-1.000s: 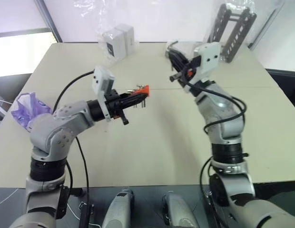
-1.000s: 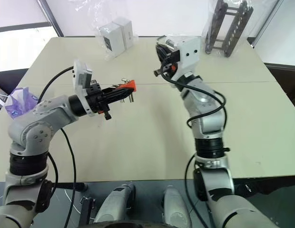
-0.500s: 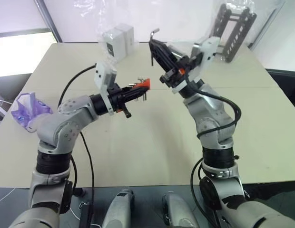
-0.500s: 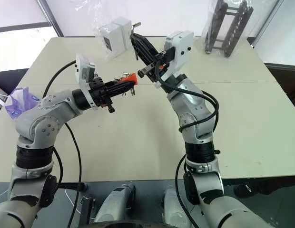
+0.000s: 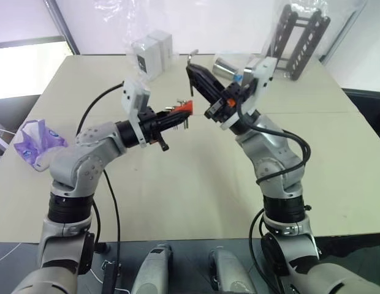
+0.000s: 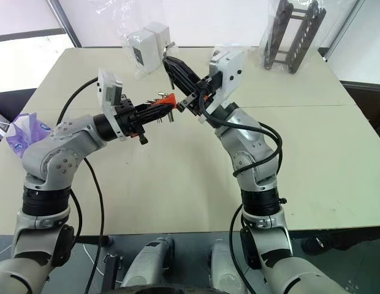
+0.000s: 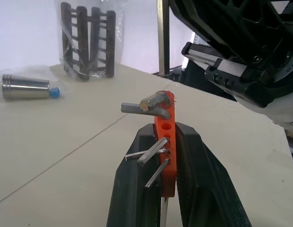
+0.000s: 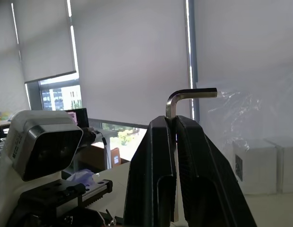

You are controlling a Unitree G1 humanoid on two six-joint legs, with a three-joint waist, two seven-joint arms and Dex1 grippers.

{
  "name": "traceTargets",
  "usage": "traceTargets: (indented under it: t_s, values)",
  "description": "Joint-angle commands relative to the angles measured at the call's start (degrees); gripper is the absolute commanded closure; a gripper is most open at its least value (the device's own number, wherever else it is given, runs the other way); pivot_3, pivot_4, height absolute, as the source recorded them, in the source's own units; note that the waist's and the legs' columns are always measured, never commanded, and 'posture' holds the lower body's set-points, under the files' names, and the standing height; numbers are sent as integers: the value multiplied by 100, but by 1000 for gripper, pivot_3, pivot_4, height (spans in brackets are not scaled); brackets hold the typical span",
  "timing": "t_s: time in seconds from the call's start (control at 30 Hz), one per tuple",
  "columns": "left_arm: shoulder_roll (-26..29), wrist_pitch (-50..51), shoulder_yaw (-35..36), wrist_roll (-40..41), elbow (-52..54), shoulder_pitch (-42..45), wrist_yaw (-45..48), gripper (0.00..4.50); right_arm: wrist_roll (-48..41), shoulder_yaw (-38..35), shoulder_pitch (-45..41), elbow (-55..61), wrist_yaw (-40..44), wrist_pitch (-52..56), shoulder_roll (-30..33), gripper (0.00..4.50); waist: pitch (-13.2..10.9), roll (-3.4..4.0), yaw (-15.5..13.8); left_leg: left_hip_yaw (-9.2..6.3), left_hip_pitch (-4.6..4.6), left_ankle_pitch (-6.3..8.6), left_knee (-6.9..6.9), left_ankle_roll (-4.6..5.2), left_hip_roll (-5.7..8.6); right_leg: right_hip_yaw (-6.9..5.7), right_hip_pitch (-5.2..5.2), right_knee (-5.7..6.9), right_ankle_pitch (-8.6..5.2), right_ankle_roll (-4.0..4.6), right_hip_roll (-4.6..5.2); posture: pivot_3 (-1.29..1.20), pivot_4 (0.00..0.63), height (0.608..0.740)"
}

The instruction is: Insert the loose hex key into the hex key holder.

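Observation:
My left gripper [image 5: 175, 116] is shut on the hex key holder [image 5: 184, 109], a small red-orange block held above the table with short silver keys sticking out of its side. The left wrist view has the holder [image 7: 165, 142] upright between the two black fingers. My right gripper [image 5: 191, 68] is shut on the loose hex key [image 8: 177, 98], a thin silver L whose bent end pokes out past the fingertips. It slants up and to the left. The key's tip [image 6: 169, 48] is just above and behind the holder, apart from it.
White boxes in plastic [image 5: 152, 52] sit at the back of the beige table [image 5: 196, 184]. A black rack in a bag [image 5: 300, 37] stands back right, with a silver cylinder [image 5: 227, 66] near it. A purple bag [image 5: 37, 142] lies at the left edge.
My right gripper has swung round with the key, come back and left, and now slants up close beside the holder. The left gripper keeps the holder in place.

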State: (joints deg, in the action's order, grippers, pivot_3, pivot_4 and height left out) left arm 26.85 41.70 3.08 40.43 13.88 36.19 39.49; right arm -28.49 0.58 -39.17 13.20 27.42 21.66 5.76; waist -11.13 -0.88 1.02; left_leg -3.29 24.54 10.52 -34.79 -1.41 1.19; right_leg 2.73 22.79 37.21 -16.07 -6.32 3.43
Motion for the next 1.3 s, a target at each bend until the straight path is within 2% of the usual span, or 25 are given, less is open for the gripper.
traceTargets:
  t_s: [0.03,1.3]
  values:
    - [11,-110,80,3,97,154,32,4500,-138,21,-98,297,-2,44,-1,4470,0,0,0,0,0,0,0,0,0,0,0,0,0,0,0,0,150,740]
    - [-61,-18,135,137,224,205,-105,4500,99,72,22,31,-23,-147,28,4470,0,0,-1,0,0,0,4,0,1,0,1,-3,0,0,3,0,150,740]
